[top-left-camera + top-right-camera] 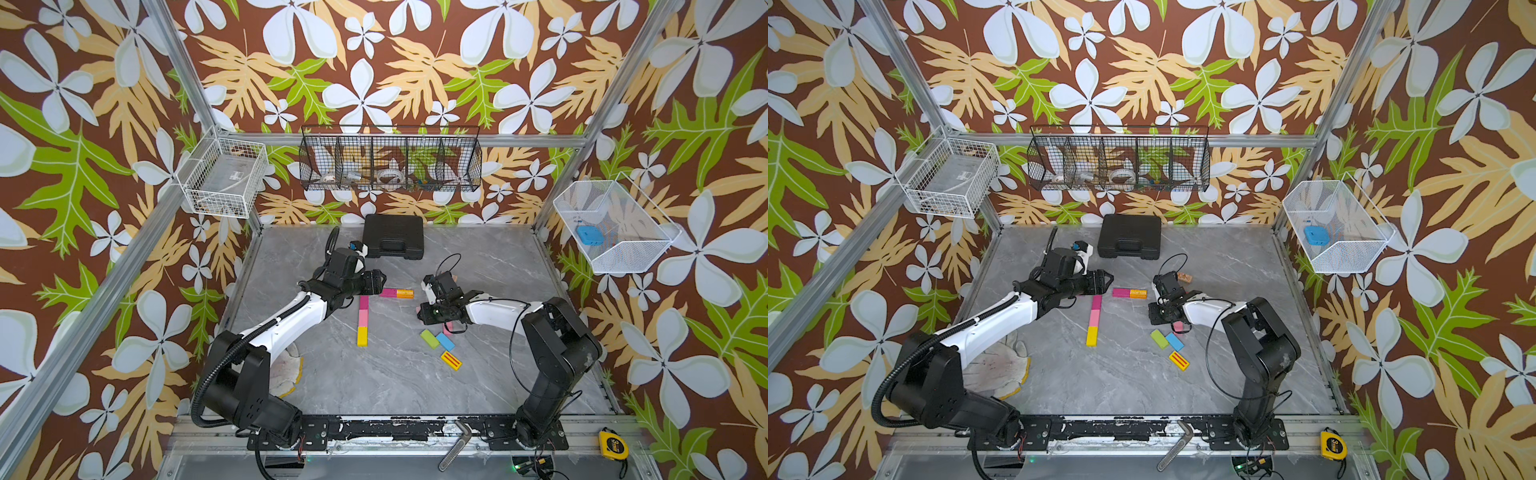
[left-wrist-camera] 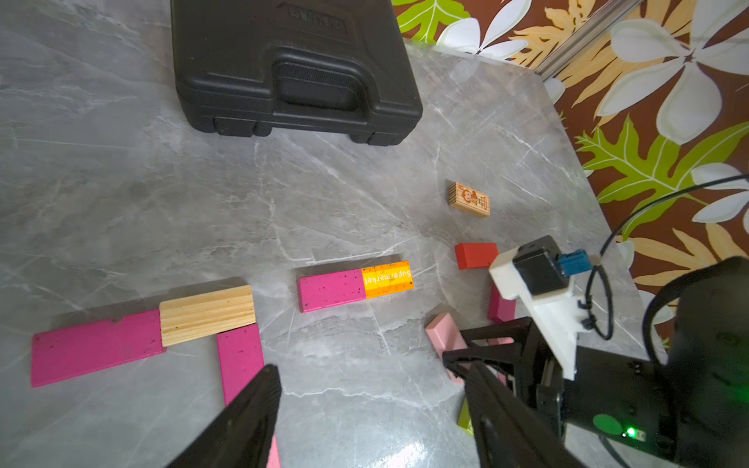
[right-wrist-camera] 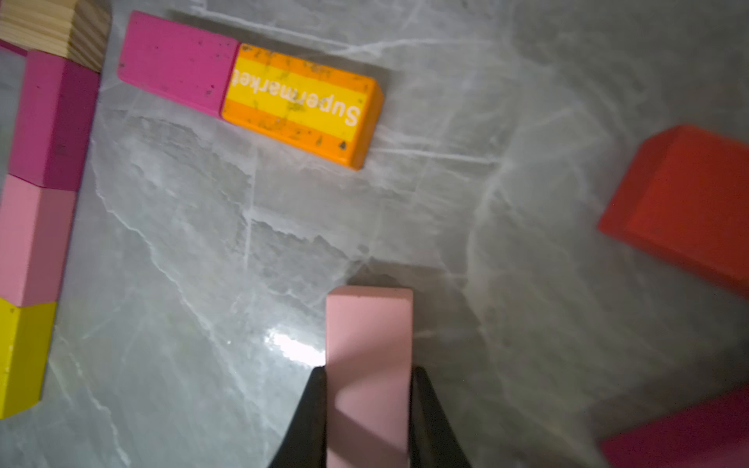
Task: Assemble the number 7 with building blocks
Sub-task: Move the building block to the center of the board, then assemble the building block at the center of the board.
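Your right tool point(image 3: 368, 369) pinches a light pink block point(image 3: 369, 324); your left tool point(image 2: 371, 366) is open. Next, let it go on the table.

Bright, even light fills both top views, with only soft shadows on the grey table point(image 1: 395, 374). The right wrist view is dimmer and softer: a white glare patch shines on the table beside the pale pink block point(image 3: 369, 344), while the red block point(image 3: 689, 202) at the frame's edge is blurred. The left wrist view is sharp and well lit.
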### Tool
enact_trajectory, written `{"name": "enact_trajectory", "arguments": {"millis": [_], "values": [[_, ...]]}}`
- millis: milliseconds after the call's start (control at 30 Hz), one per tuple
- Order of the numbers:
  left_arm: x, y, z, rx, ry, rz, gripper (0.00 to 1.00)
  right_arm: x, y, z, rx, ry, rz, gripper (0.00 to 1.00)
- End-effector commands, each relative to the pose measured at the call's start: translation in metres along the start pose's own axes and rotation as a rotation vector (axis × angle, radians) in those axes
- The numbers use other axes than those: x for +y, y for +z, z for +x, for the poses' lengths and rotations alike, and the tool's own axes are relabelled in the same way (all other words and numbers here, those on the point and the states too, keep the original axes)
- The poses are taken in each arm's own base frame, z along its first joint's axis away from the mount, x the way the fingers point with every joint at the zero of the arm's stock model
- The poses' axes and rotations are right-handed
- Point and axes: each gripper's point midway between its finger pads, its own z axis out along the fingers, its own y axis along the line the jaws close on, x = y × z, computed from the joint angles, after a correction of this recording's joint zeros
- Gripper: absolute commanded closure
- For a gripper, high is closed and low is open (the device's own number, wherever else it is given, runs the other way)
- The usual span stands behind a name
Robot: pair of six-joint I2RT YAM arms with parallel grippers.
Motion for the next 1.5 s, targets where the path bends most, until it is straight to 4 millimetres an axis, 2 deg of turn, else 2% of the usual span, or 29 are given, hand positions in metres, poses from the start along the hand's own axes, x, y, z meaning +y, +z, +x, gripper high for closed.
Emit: {"name": "enact_trajectory", "arguments": {"millis": [0, 100, 200, 300, 500, 633, 867, 1033, 1267, 1467], "values": [[-0.01, -0.004, -0.009, -0.037, 0.008, 0.041, 0.25, 0.005, 0.002, -0.011, -0.062, 0.08, 0.015, 0.8], [-0.01, -0.007, -0.009, -0.043, 0.008, 0.043, 0.25, 0.006, 0.007, -0.015, -0.07, 0.085, 0.019, 0.78], [-0.01, -0.007, -0.009, -0.043, 0.008, 0.044, 0.25, 0.009, 0.008, -0.016, -0.066, 0.058, 0.007, 0.69], [-0.01, -0.006, -0.008, -0.038, 0.01, 0.045, 0.25, 0.01, 0.002, -0.016, -0.079, -0.005, -0.005, 0.59], [-0.007, -0.005, -0.005, -0.027, 0.007, 0.032, 0.25, 0.009, -0.019, -0.005, -0.078, -0.22, -0.03, 0.52], [-0.005, -0.002, 0.001, -0.01, -0.006, 0.033, 0.25, 0.006, -0.025, 0.006, -0.06, -0.351, -0.061, 0.51], [0.001, -0.005, 0.011, 0.002, -0.018, 0.017, 0.25, 0.008, -0.019, 0.026, 0.03, -0.541, -0.138, 0.52], [0.002, -0.004, 0.014, 0.013, -0.015, 0.017, 0.25, 0.002, -0.015, 0.018, 0.063, -0.62, -0.098, 0.52], [0.003, -0.001, 0.02, 0.033, -0.015, 0.018, 0.24, -0.008, -0.008, 0.026, 0.17, -0.734, -0.118, 0.53], [0.005, -0.004, 0.016, 0.018, -0.005, 0.004, 0.24, -0.011, -0.005, 0.022, 0.158, -0.789, -0.135, 0.53]]}}
